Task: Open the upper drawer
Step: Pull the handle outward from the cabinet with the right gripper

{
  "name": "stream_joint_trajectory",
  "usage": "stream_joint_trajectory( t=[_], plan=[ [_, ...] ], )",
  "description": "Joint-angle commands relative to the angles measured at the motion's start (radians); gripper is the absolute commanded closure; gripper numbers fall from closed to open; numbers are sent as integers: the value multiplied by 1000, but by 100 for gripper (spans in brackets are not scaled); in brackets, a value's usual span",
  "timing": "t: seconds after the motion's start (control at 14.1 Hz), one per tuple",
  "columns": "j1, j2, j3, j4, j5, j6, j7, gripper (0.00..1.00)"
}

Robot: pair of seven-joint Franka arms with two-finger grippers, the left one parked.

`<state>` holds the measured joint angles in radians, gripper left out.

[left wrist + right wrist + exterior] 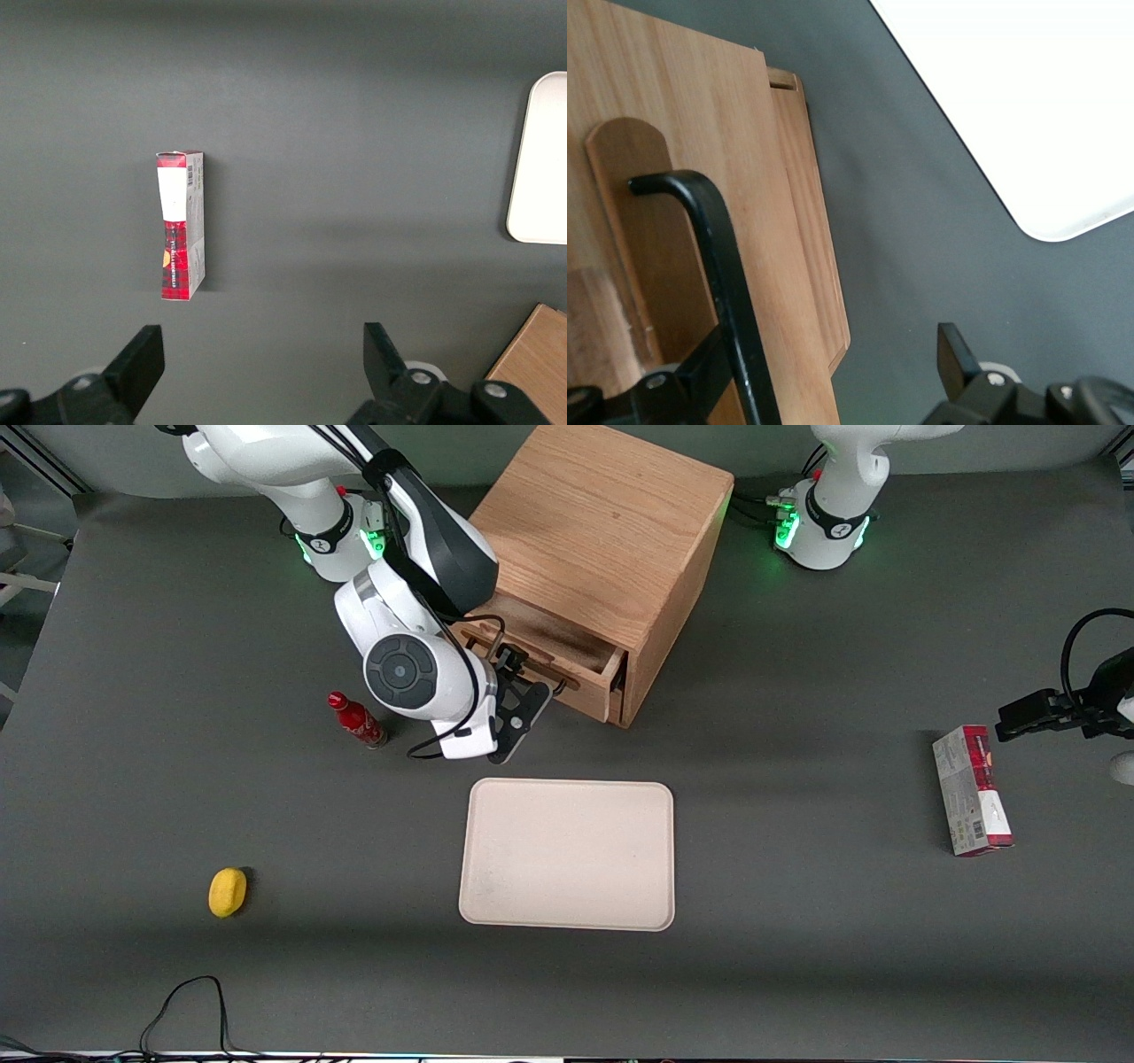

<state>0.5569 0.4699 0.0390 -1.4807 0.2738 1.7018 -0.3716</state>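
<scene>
**Upper drawer part-way out, handle by one finger**

Upper drawer (542,640) of the wooden cabinet (602,531) stands partly pulled out toward the front camera, its dark inside showing under the cabinet's top. The lower drawer cannot be made out.

The gripper (524,698) hangs just in front of the drawer's face, nearer the camera than the cabinet and farther from it than the pale tray (567,855). In the right wrist view its fingers are spread wide and pinch nothing. The long black handle (713,239) runs along the drawer front and across the line of pull, close against the inner side of one finger (700,376); I cannot tell whether they touch. The other finger (955,350) is well apart from it, over bare table.

By my judgement the opening is under way but unfinished: further travel means drawing straight out from the cabinet face, toward the tray, with that one finger hooked on the handle.
</scene>
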Motion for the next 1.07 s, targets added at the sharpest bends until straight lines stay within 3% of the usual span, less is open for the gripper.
stream_joint_trajectory(
  t=[0.0,0.99],
  plan=[
    [0,7,-4,10,-1,10,-27,0],
    [-64,70,-5,95,-21,12,-55,0]
  ],
)
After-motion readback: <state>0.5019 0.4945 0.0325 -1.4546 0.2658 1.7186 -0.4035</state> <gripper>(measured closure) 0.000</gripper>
